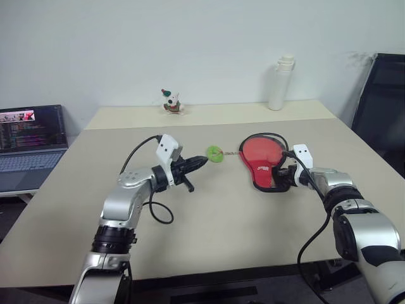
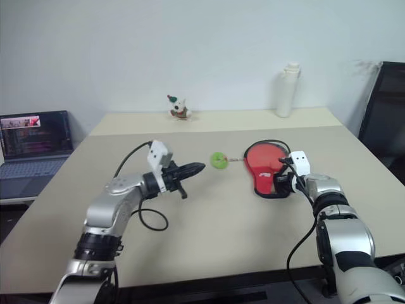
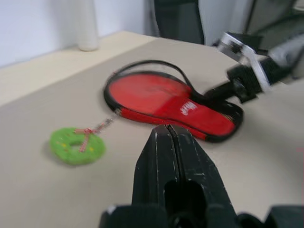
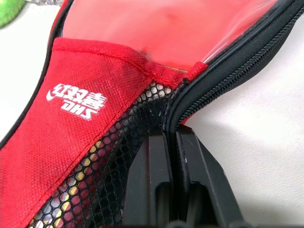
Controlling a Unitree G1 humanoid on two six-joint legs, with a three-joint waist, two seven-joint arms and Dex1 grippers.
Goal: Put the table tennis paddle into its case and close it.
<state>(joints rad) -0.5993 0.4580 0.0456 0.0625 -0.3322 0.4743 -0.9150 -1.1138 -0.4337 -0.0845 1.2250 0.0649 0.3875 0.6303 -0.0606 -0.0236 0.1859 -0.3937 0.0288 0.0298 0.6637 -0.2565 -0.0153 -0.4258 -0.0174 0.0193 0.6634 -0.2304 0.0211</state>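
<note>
1. At the case's narrow end, the right gripper is clamped on the zipped edge, probably for closing.
2. Left of the case, the left gripper is held shut, empty.
3. The table tennis paddle is seen inside the case.

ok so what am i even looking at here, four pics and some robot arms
It is a two-armed robot at a table. Two pictures come from cameras on its head, looking down over both arms. The other two come from a camera on each wrist, looking along that gripper's black fingers. On the table lie a red case, a green ring toy, a small figurine and a white bottle; a laptop sits to the left. The right gripper is shut at the case's zipper edge. The left gripper is shut, holding nothing.
</note>
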